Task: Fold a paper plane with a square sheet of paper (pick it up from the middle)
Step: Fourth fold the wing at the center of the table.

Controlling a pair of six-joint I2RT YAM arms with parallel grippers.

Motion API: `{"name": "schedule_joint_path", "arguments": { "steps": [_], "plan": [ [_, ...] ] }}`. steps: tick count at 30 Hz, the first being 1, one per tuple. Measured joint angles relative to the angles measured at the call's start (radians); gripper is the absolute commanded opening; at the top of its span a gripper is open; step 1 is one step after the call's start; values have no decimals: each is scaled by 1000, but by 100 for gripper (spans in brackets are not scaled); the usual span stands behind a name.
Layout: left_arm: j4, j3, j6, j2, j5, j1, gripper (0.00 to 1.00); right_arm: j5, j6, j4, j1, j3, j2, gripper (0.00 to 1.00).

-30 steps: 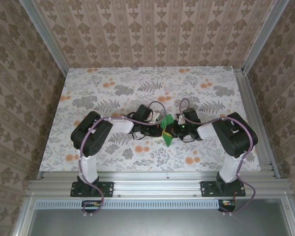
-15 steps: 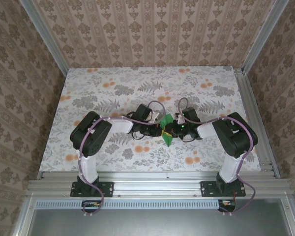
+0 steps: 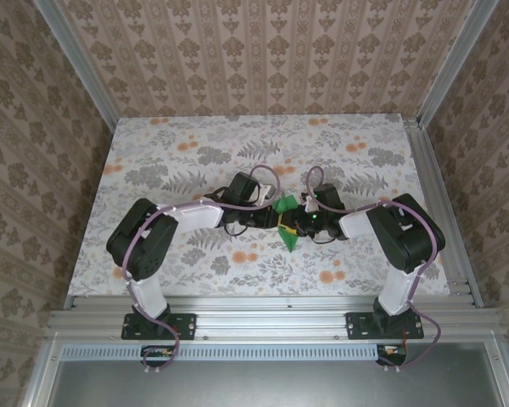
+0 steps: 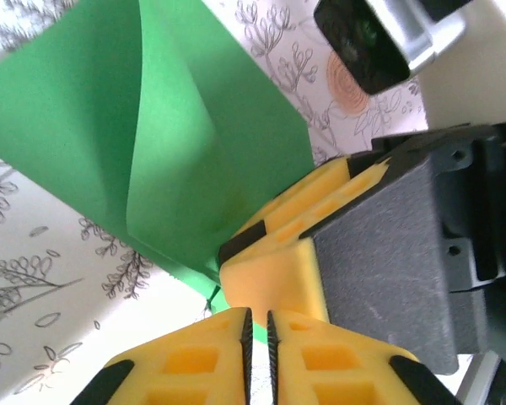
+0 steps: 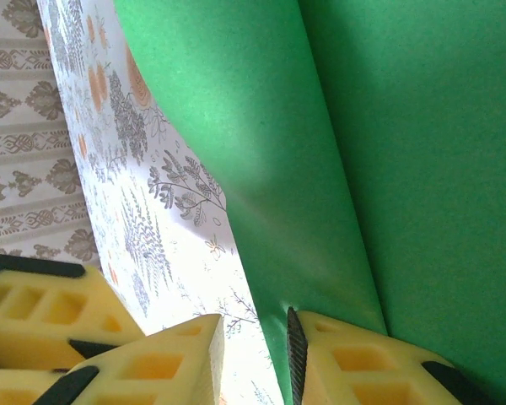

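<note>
So here's where you're at: both arms are reaching in and meeting over the middle of the table (image 3: 165,165), with the green paper (image 3: 288,239) sandwiched right between the two wrists. It's already a folded-up shape, not a flat square.

Your left gripper (image 4: 257,319) is down to a skinny slit, with the yellow pads (image 4: 185,363) almost touching. There's a sliver of green right at the mouth of that slit, but honestly I can't tell whether it's pinching the paper or just sitting next to it. From your left wrist cam the paper stands up as a creased wedge, and its low corner runs down to the fingertips of both grippers, which sit just beside each other.

Your right gripper (image 5: 253,359) is parted a fair bit, and you can see the floral tabletop through the gap. The paper's edge lies against the inner face of one pad (image 5: 363,367), while the other pad is clear of it. The rest of the sheet sweeps up and away from there, with one long crease running through it.
</note>
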Motion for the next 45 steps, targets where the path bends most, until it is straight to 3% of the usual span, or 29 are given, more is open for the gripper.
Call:
{"name": "schedule_joint_path", "arguments": {
  "steps": [6,11,14,20,30,45],
  "plan": [
    [-31,35,-22,-5,-86,0,25,16,3,10,4,-8,-5,27],
    [-31,39,-51,-6,-139,13,25,36,7,14,5,-18,-5,14],
    [-31,47,-63,-4,-143,22,24,47,6,6,5,-22,-4,6],
    [-22,97,-71,44,-105,14,20,50,2,3,5,-22,-4,0],
    [-30,148,-72,151,-56,-16,9,49,2,3,5,-22,-4,0],
    [-29,124,-47,186,-35,-13,5,50,2,-10,5,-26,-15,0]
  ]
}}
